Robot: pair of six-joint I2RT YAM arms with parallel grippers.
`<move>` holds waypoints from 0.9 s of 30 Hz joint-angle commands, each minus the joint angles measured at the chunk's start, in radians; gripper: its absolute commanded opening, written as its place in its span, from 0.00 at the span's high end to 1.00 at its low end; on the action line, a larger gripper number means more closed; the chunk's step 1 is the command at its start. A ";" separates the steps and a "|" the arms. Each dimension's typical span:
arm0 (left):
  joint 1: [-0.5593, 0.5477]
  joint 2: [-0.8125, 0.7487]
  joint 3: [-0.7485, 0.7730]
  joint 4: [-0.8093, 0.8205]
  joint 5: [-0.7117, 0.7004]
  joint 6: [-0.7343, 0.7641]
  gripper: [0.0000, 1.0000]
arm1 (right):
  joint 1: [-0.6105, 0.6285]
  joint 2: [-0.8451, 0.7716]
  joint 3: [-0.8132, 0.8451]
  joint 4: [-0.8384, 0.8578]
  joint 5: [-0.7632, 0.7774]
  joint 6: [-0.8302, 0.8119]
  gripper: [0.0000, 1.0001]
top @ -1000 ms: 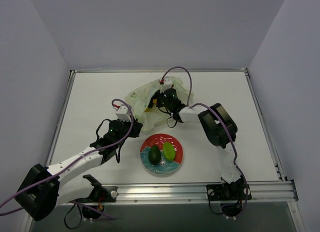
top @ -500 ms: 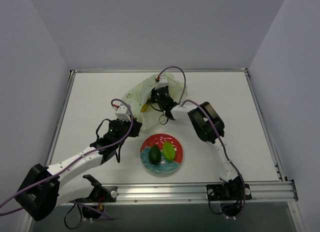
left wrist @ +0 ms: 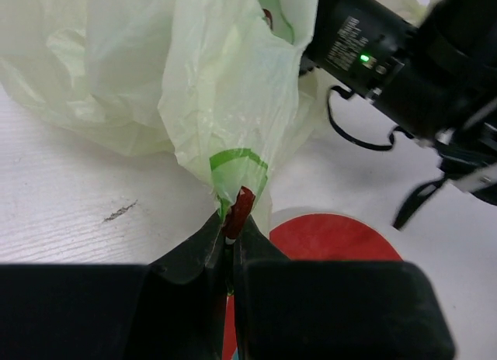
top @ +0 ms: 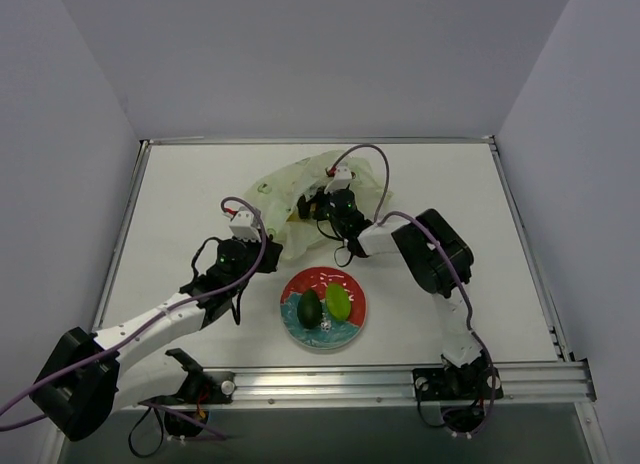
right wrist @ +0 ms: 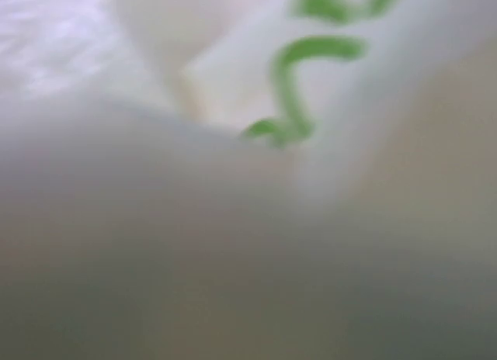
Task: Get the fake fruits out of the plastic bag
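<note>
2 fruits (top: 310,309) on plate (top: 320,277), bag (top: 285,189) behind plate

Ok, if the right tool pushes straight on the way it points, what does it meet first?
The plastic bag: its film fills the right wrist view, blurred and close. What lies behind it is hidden.

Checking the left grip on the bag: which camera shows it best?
Left wrist: the left gripper is shut on a pinched fold of the bag. The top view shows that small; the right wrist shows only blurred plastic.
</note>
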 commanded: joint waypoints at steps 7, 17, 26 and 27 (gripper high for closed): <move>0.022 -0.034 0.024 0.021 -0.003 0.015 0.98 | 0.087 -0.388 -0.376 0.175 0.040 0.034 0.50; 0.028 -0.049 0.027 0.001 -0.028 0.035 0.98 | 0.272 -0.814 -0.578 -0.120 0.117 0.033 0.49; 0.028 -0.058 0.029 -0.003 -0.014 0.032 0.98 | 0.653 -1.229 -0.735 -0.682 0.363 0.209 0.48; 0.028 -0.058 0.030 -0.003 -0.014 0.034 0.98 | 0.699 -1.238 -0.737 -0.728 0.396 0.268 0.48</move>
